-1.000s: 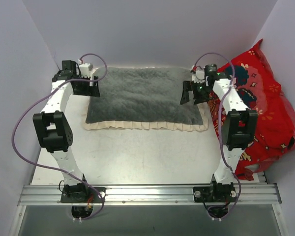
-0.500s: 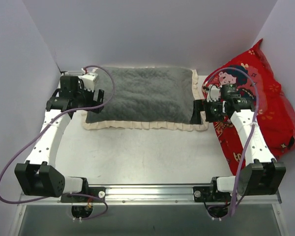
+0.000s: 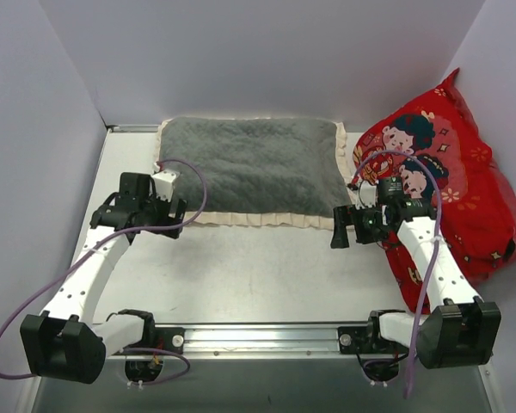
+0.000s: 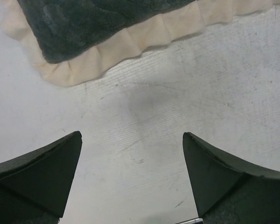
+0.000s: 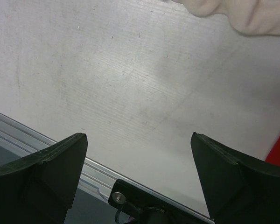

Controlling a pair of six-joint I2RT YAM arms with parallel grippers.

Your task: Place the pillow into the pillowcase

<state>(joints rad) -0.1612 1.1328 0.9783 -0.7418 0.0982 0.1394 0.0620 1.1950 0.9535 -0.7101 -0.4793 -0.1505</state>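
Observation:
The pillowcase (image 3: 249, 168) lies plump at the back of the table, dark grey quilted side up, with a cream frill round it. The white pillow itself does not show. My left gripper (image 3: 163, 219) is open and empty by the case's front left corner; the frill and grey corner (image 4: 79, 32) show in the left wrist view above my spread fingers (image 4: 46, 172). My right gripper (image 3: 344, 228) is open and empty by the front right corner; a bit of cream frill (image 5: 238, 14) shows at the top of the right wrist view.
A large red cushion (image 3: 456, 181) with cartoon children leans against the right wall, behind my right arm. The metal rail (image 3: 258, 337) with both arm bases runs along the near edge. White walls close in the left, back and right.
Both arms have drawn back toward the near edge, away from the pillowcase's ends. The pillowcase lies in about the same place, free of both grippers.

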